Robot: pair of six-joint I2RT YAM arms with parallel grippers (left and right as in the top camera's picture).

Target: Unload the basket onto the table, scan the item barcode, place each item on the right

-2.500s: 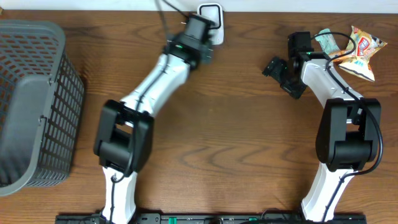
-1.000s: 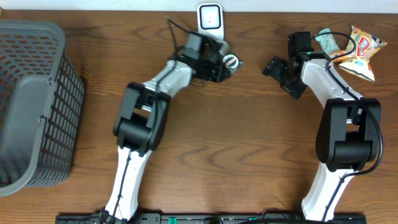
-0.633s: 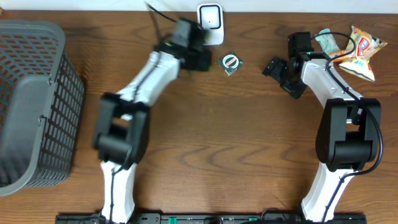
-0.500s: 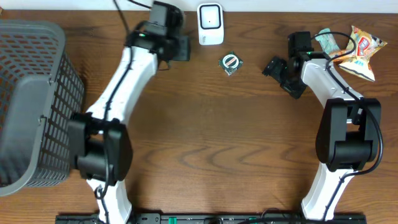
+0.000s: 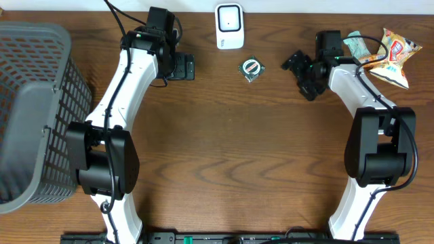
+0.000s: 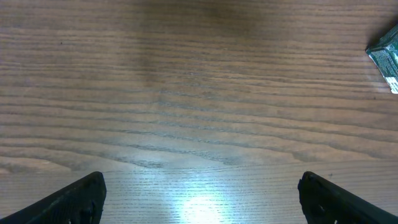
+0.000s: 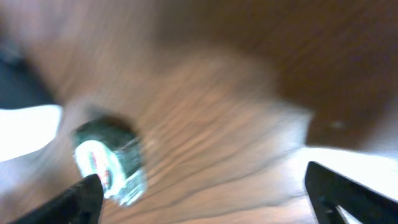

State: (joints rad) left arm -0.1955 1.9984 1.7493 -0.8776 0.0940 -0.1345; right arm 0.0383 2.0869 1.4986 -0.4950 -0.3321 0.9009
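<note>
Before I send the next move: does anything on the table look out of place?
The small green packet lies loose and skewed on the table beside the white scanner, between the open left pincer and open right pincer, held by neither. Nothing looks spilled or damaged.

A brown wooden table (image 5: 237, 156) with plain grain carries everything here. A grey mesh basket (image 5: 76, 102) sits at its left edge. A white barcode scanner (image 5: 229, 26) stands at the far edge near the middle. A small green packet (image 5: 252, 68) with a round label lies just in front of it, slightly right. In the far right corner lie a yellow snack bag (image 5: 395, 59) and a teal packet (image 5: 355, 45), side by side.
</note>
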